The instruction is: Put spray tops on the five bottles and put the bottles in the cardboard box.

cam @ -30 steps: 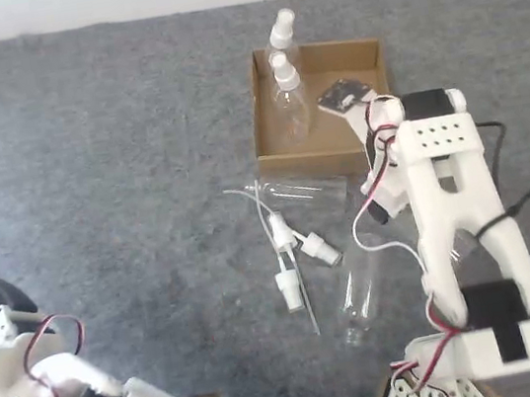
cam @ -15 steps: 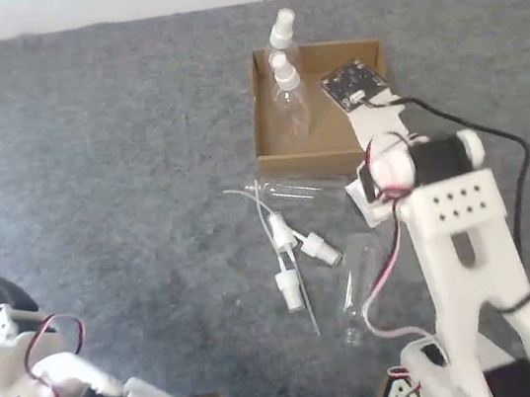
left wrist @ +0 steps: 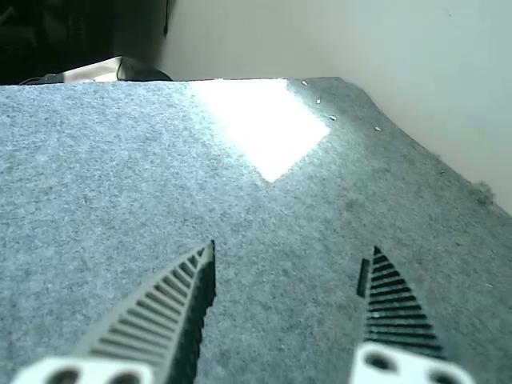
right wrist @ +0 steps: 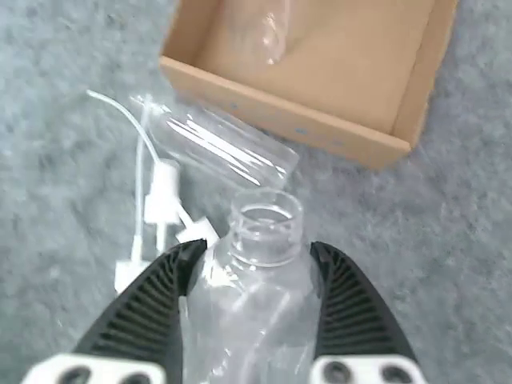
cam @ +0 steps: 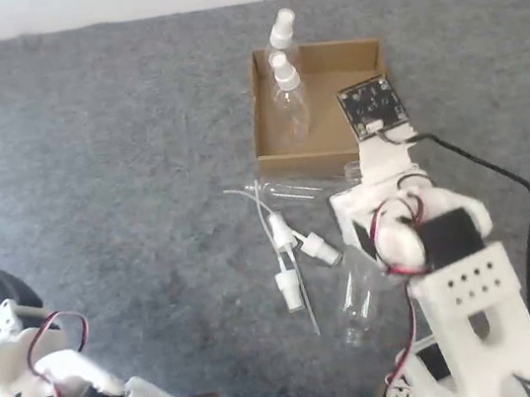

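My right gripper (right wrist: 256, 250) is shut on a clear bottle (right wrist: 260, 272) with no top; its open neck points toward the cardboard box (right wrist: 280, 120). A second uncapped bottle (right wrist: 224, 148) lies along the box's near wall (cam: 312, 163), and a third (cam: 357, 294) lies by the right arm (cam: 431, 243). One capped bottle (cam: 290, 105) lies inside the box, and another (cam: 282, 29) sits at its far edge. Three loose spray tops (cam: 284, 256) with tubes lie on the carpet in front of the box. My left gripper (left wrist: 288, 256) is open over bare carpet at the lower left.
Grey carpet covers the whole table. The right arm's wrist board (cam: 374, 107) hangs over the box's near right corner. A wall runs along the carpet's far side (left wrist: 416, 72). Open carpet stretches left of the box.
The right arm has risen and moved toward the box, carrying the uncapped bottle. The left arm barely shifted.
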